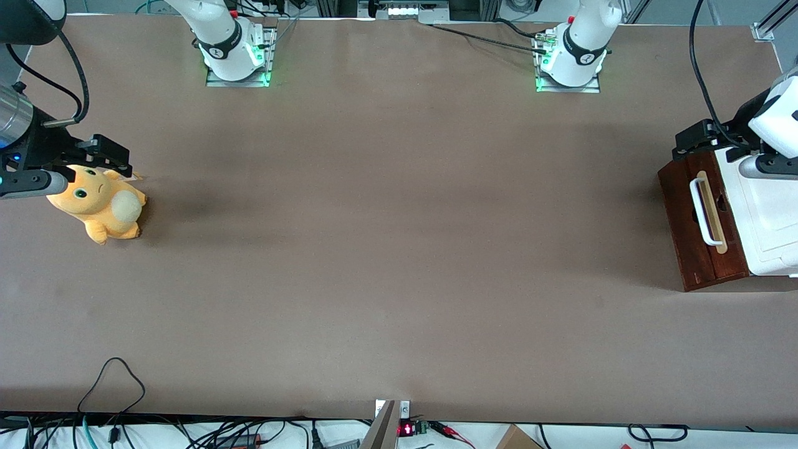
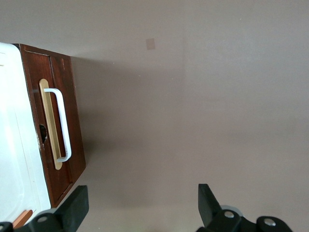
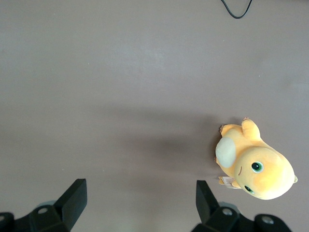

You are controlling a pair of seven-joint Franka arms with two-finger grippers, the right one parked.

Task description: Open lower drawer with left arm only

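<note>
The lower drawer (image 1: 695,240) stands at the working arm's end of the table and looks closed. Its dark red-brown front carries a white bar handle (image 1: 702,211) on a pale wood strip. The left wrist view shows the same front (image 2: 67,145) and handle (image 2: 63,123). The left arm's black gripper (image 1: 698,140) hangs above the cabinet's corner that lies farther from the front camera. It is apart from the handle. In the left wrist view the gripper (image 2: 142,205) is open, with only bare table between its fingers (image 2: 77,205).
The cabinet's white top (image 1: 770,218) lies partly under the left arm. A yellow plush toy (image 1: 100,202) sits at the parked arm's end of the table. Cables (image 1: 112,380) loop over the table edge nearest the front camera. A small tan patch (image 2: 151,43) marks the brown tabletop.
</note>
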